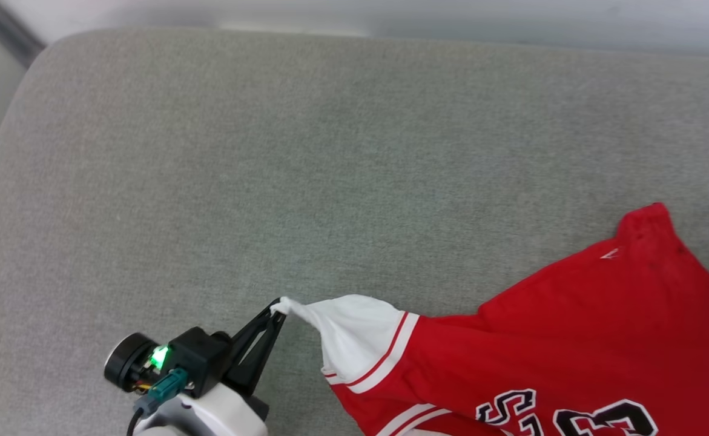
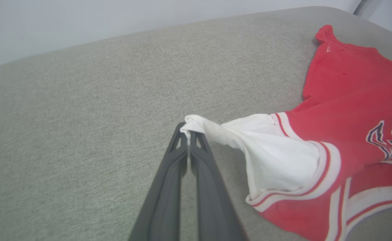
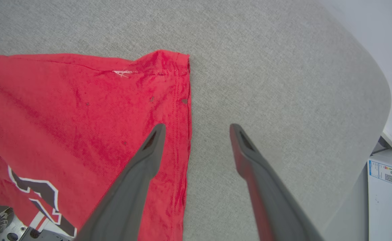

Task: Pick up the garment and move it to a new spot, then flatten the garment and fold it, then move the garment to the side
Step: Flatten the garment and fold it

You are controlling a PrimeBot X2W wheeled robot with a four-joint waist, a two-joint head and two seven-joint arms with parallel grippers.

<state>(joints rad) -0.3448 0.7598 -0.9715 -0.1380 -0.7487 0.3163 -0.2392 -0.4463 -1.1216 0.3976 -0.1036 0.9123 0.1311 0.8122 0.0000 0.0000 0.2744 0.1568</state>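
- Fingers of the left gripper (image 1: 278, 304) slant up from the head view's lower left, with the pale wrist low behind them.
- They are pinched tight on the tip of the white sleeve (image 1: 354, 333), which is drawn to a point.
- The right gripper (image 3: 197, 129) is spread wide, one finger over the red hem and the other over the grey cushion (image 3: 266, 67).
- The garment (image 1: 572, 339) lies on the cushion at the head view's lower right.

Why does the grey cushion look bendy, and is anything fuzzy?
Left wrist view: the wide lens probably bows the cushion edge, and the left gripper goes soft near the lens. Right wrist view: the right gripper blurs toward the bottom, one finger tinted red. Head view: even light, faint shadows, a green light glowing.
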